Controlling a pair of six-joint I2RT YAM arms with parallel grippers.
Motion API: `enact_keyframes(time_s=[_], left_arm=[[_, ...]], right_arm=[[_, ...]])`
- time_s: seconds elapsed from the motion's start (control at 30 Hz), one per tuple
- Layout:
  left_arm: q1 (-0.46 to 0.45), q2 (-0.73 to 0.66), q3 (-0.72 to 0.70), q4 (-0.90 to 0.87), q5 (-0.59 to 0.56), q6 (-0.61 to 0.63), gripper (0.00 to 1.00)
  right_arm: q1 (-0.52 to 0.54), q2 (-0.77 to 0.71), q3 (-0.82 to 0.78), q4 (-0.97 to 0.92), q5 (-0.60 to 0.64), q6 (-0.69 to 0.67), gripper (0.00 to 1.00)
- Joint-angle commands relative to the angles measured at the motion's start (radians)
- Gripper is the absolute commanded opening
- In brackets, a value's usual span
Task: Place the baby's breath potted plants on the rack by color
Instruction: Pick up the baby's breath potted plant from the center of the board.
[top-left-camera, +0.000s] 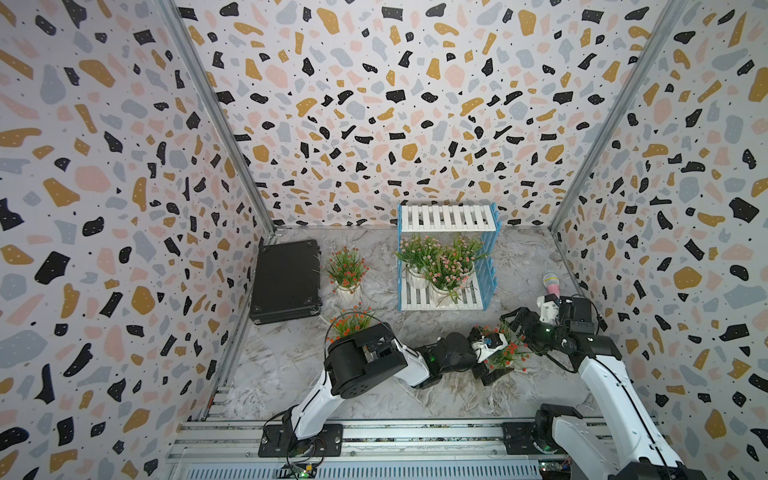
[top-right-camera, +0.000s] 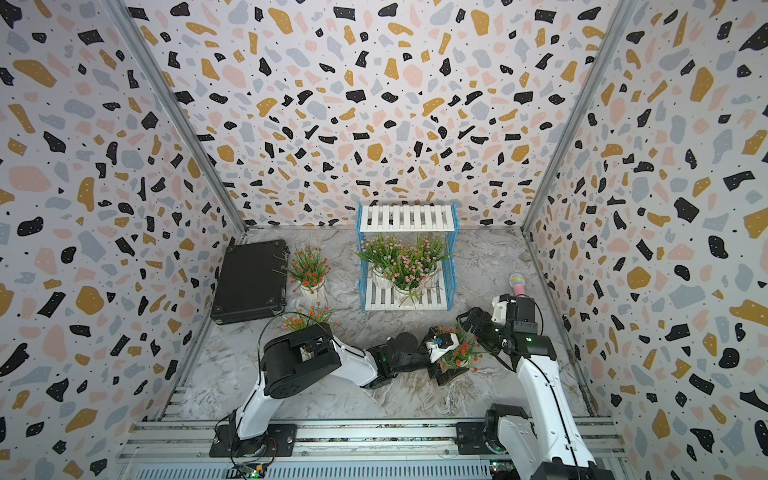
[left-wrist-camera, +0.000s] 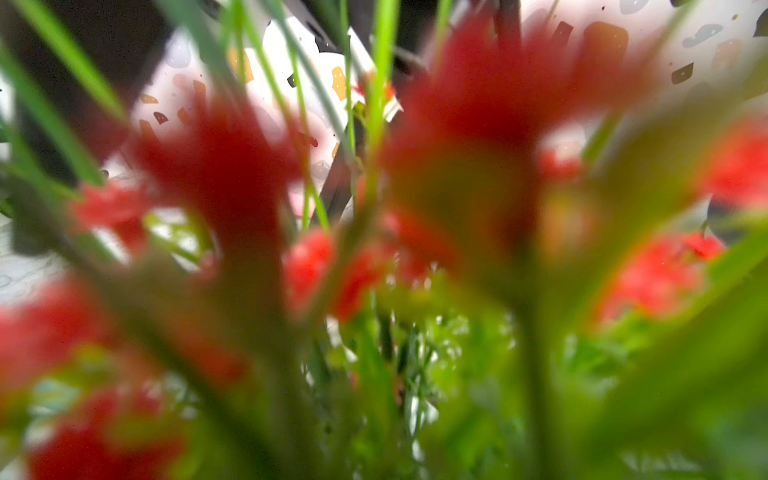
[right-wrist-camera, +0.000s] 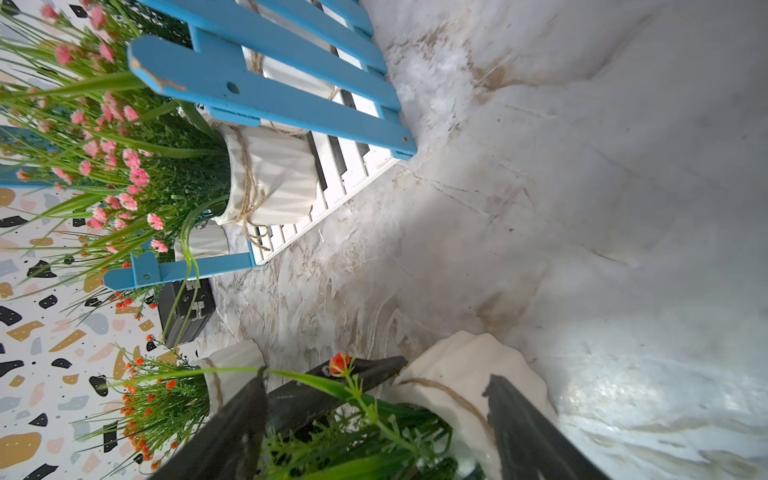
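In both top views the rack (top-left-camera: 490, 266) stands at the back of the counter (top-left-camera: 374, 395). Its lower shelf (top-left-camera: 415, 301) carries the pink plants (top-left-camera: 446, 270), three as far as we can count, crowded together. Its top shelf (top-left-camera: 449, 217) is bare. We judge the pink half done and the red half not yet begun. The first red plant (top-left-camera: 347, 270) stands beside the black case (top-left-camera: 286, 280). The second red plant (top-left-camera: 351, 322) peeks out behind the left arm's elbow. The third red plant (top-left-camera: 509, 359) sits nearer the front, between both tools. The left tool (top-left-camera: 496, 353) spreads wide astride it, gripping nothing. The right tool (top-left-camera: 517, 322) hovers just beside.

In the left wrist view we see only blurred red-orange flowers (left-wrist-camera: 478, 104) and green blades against the lens. The tool itself is out of sight.

In the right wrist view the right tool (right-wrist-camera: 377, 374) gapes wide and clamps nothing. The third plant's white ribbed pot (right-wrist-camera: 461, 374), banded with twine, lies close to one finger (right-wrist-camera: 528, 428) and apart from the other.
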Motion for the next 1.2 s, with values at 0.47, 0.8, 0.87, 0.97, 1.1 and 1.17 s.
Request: enact_keyframes(time_s=[0.47, 0.8, 0.87, 0.97, 1.1, 1.17], left_arm=[[-0.004, 0.048, 0.047, 0.028, 0.019, -0.029, 0.78], [-0.004, -0.059, -0.043, 0.028, -0.008, -0.019, 0.71], [-0.004, -0.105, -0.080, 0.028, -0.026, -0.013, 0.71], [-0.004, -0.195, -0.137, 0.002, -0.048, -0.004, 0.70], [-0.003, -0.358, -0.187, -0.118, -0.114, 0.005, 0.71], [0.001, -0.443, -0.189, -0.215, -0.138, 0.006, 0.71]], right_arm=[[-0.005, -0.042, 0.018, 0.001, -0.024, 0.041, 0.85], [-0.006, -0.084, 0.134, -0.102, 0.131, -0.057, 0.88], [-0.008, -0.087, 0.171, -0.124, 0.177, -0.084, 0.89], [-0.008, -0.085, 0.229, -0.156, 0.234, -0.125, 0.90], [-0.008, -0.086, 0.303, -0.202, 0.300, -0.179, 0.91], [-0.008, -0.089, 0.324, -0.216, 0.313, -0.194, 0.91]])
